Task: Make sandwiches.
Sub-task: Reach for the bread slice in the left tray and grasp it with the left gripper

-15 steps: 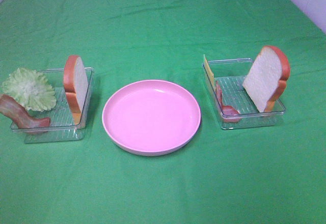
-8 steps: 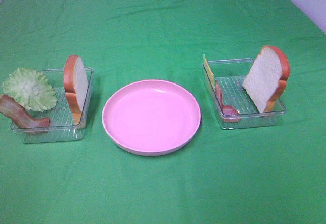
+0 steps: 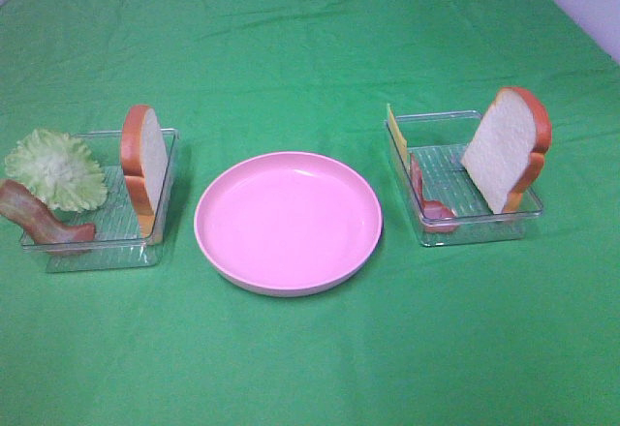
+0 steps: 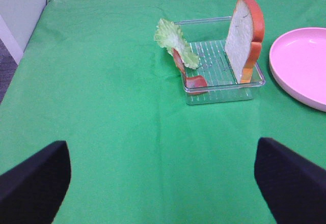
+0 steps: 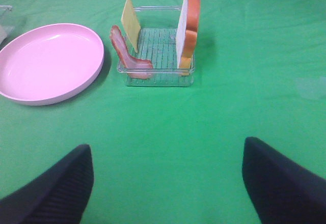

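A bread slice (image 3: 143, 160) stands upright in the left clear tray (image 3: 97, 242), with a lettuce leaf (image 3: 56, 168) and a bacon strip (image 3: 44, 219) leaning on its left side. A second bread slice (image 3: 507, 147) leans in the right clear tray (image 3: 475, 225), with a bacon strip (image 3: 426, 198) and a yellow cheese square (image 3: 396, 132). My left gripper (image 4: 163, 183) is open, well short of the left tray (image 4: 221, 89). My right gripper (image 5: 165, 183) is open, well short of the right tray (image 5: 158, 76). Neither gripper shows in the high view.
A round pink plate (image 3: 288, 221) sits between the two trays on the green cloth; it also shows in the left wrist view (image 4: 300, 66) and the right wrist view (image 5: 46, 61). The table's edge (image 4: 35, 25) lies to the left of the left tray.
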`<state>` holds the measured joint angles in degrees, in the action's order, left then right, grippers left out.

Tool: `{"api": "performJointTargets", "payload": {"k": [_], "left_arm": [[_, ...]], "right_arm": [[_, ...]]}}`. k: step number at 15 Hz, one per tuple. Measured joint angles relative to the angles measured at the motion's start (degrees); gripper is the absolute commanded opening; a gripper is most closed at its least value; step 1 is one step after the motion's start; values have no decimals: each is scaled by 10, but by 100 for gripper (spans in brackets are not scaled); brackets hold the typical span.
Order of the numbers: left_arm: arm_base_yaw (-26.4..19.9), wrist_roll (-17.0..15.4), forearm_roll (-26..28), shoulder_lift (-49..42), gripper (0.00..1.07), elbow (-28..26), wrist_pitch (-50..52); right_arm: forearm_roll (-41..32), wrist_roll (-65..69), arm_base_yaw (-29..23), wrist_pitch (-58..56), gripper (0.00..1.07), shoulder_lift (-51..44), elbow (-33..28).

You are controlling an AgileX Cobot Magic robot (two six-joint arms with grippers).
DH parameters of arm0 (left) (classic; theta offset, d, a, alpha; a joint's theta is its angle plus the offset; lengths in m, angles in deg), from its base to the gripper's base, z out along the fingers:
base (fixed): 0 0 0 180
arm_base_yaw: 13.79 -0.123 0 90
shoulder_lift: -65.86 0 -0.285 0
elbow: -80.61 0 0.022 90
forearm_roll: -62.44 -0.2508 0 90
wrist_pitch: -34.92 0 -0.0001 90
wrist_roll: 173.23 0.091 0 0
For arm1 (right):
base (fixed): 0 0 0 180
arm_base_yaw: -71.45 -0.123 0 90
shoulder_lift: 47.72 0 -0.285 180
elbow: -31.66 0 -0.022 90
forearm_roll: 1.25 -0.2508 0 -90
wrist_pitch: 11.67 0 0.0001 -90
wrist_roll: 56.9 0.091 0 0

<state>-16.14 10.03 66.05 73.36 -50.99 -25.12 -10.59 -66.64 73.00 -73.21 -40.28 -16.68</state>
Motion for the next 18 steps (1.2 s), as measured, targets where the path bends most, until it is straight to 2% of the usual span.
{"api": "performJointTargets", "payload": {"k": [6, 9, 11, 12, 14, 15, 17, 18], "left_arm": [[0, 0, 0, 0, 93, 0, 0], [0, 12, 0, 0, 93, -3, 2], [0, 15, 1, 19, 93, -35, 35], [0, 15, 3, 44, 93, -46, 46], [0, 15, 21, 161, 93, -93, 62], [0, 15, 21, 161, 93, -93, 62], [0, 15, 37, 256, 93, -134, 62], [-1, 15, 62, 335, 93, -167, 62]], "right_arm": [[0, 0, 0, 0, 76, 0, 0], [0, 0, 0, 0, 76, 0, 0], [0, 0, 0, 0, 76, 0, 0], [0, 0, 0, 0, 76, 0, 0], [0, 0, 0, 0, 76, 0, 0], [0, 0, 0, 0, 76, 0, 0], [0, 0, 0, 0, 76, 0, 0], [0, 0, 0, 0, 76, 0, 0]]}}
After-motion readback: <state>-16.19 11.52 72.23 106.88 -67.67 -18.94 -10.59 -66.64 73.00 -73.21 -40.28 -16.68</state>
